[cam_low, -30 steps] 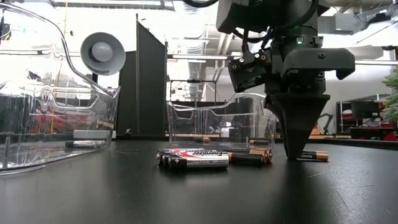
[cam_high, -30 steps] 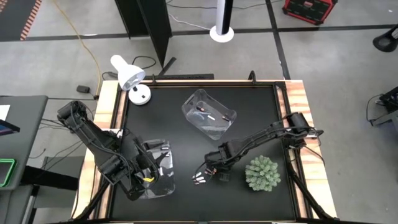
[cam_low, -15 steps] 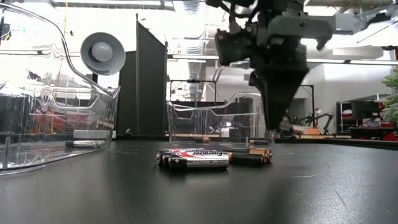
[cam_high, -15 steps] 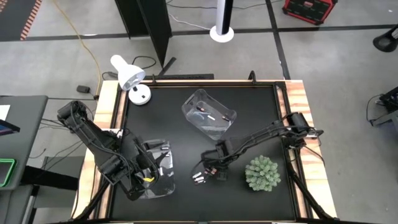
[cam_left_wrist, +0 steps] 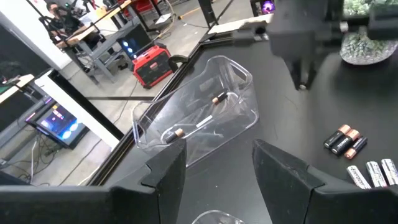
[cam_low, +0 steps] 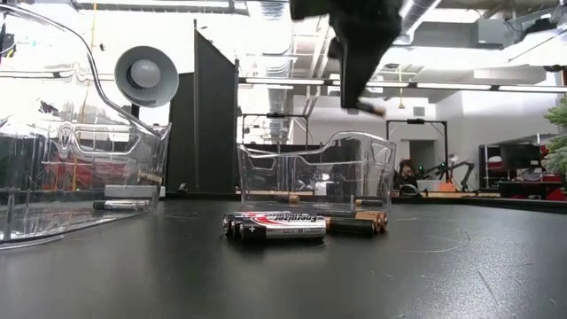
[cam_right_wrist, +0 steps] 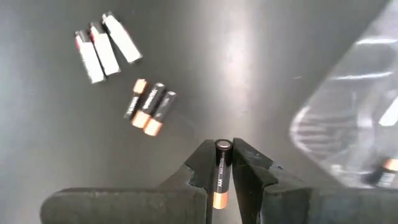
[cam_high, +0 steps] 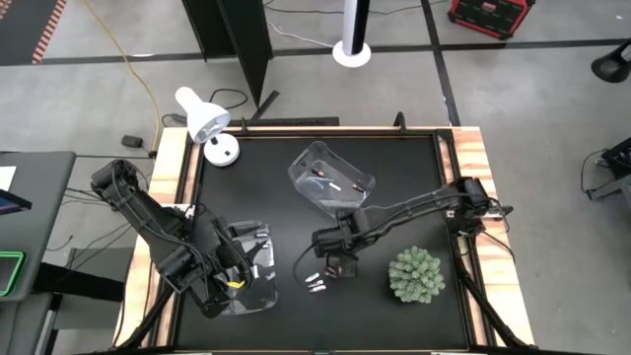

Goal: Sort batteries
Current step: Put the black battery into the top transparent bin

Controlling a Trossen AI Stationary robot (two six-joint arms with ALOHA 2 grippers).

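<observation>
My right gripper (cam_right_wrist: 222, 149) is shut on a dark battery with a copper end (cam_right_wrist: 221, 177), high above the table (cam_low: 363, 62) between the loose batteries and the far clear bin (cam_high: 331, 181). Three silvery batteries (cam_right_wrist: 102, 46) and three dark copper-ended ones (cam_right_wrist: 149, 106) lie on their sides on the black table, side by side (cam_low: 275, 228). The far bin holds a few batteries (cam_left_wrist: 199, 121). My left gripper (cam_left_wrist: 214, 180) is open and hovers over the near-left clear bin (cam_high: 251, 271). My right gripper pinches the dark battery's body (cam_right_wrist: 222, 163) between its two fingers (cam_right_wrist: 200, 163), coming from above. The battery lies across the fingers, its dark end at their tips and its copper end sticking out. It is lifted clear of the table, one end showing below the fingers (cam_low: 376, 109).
A white desk lamp (cam_high: 204, 120) stands at the far-left corner and a green spiky plant (cam_high: 416, 274) sits near the right edge. Bare black table lies between the two bins and beyond the loose batteries.
My right gripper has risen from the table with the dark battery, lifting it clear from beside the other dark ones, and has moved left and toward the far bin. The batteries left on the table have stayed put.
</observation>
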